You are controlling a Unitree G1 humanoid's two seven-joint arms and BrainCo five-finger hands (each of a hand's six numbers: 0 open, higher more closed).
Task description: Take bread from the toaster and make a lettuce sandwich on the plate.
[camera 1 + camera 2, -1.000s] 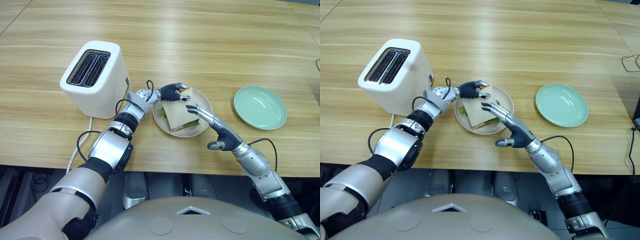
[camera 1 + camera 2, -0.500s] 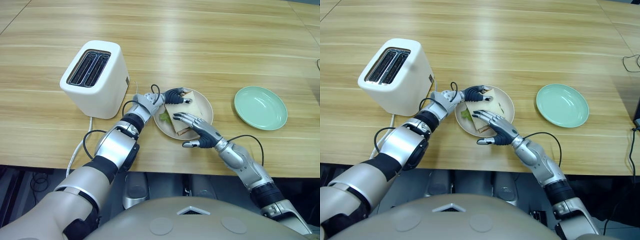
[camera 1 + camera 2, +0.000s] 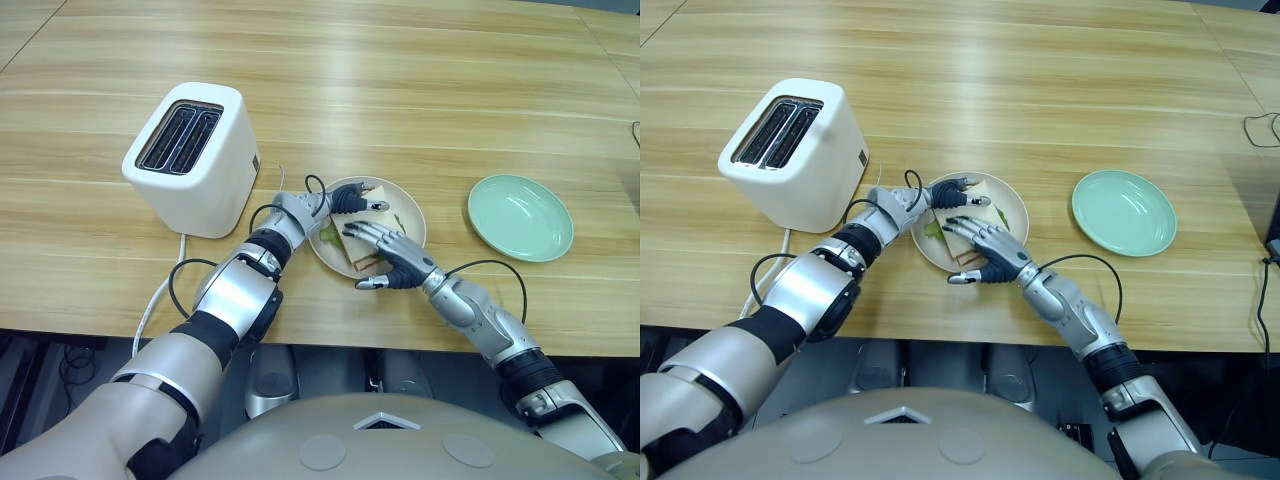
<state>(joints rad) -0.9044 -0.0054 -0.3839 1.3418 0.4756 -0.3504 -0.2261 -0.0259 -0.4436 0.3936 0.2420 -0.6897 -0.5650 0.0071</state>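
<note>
A wooden table (image 3: 400, 90) is seen, with a toaster (image 3: 190, 160) at the left and a green plate (image 3: 520, 217) at the right. Between them a sandwich (image 3: 387, 206) with lettuce (image 3: 327, 235) is laid on a beige plate (image 3: 416, 214). Its far-left corner is pinched by the curled left hand (image 3: 346, 199). The right hand (image 3: 395, 258) is spread flat over it, with nothing grasped.

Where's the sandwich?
The sandwich lies on the tan plate, mid left eye view, touched by left robot hand and right robot hand, toaster to its left, green plate to its right.
</note>
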